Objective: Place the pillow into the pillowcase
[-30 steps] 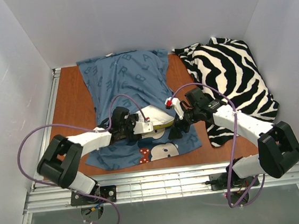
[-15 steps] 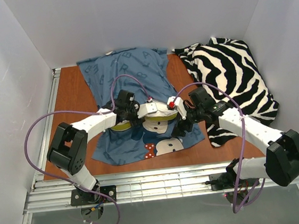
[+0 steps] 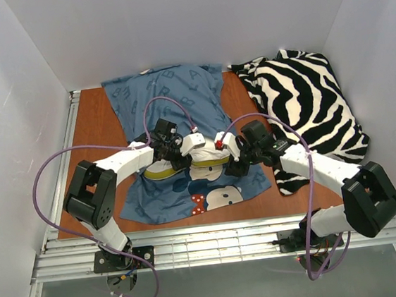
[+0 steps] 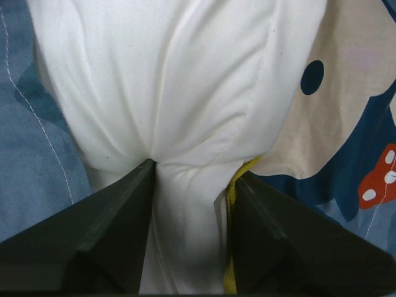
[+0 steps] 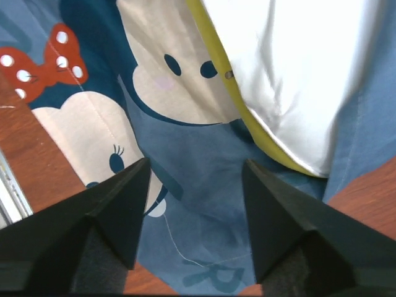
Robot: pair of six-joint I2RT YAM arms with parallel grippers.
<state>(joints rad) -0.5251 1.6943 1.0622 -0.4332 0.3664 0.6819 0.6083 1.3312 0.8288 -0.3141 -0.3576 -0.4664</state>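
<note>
Pillow [image 3: 198, 164], white with a yellow edge, lies mid-frame in the overhead view. Its far part appears tucked inside the blue cartoon-printed pillowcase [image 3: 168, 98], which is spread on the brown tabletop [image 3: 94, 134]. The left tool [image 4: 192, 170] is clamped on a pinched fold of the pillow's white cover, probably to push it deeper into the case. The right tool [image 5: 195, 166] hangs with its fingers apart over the case's blue cloth, near the yellow edge at the upper right of its own view. It is likely placed to catch the opening. A zebra-striped cloth [image 3: 306, 101] lies at the right, beside the pillowcase.
</note>
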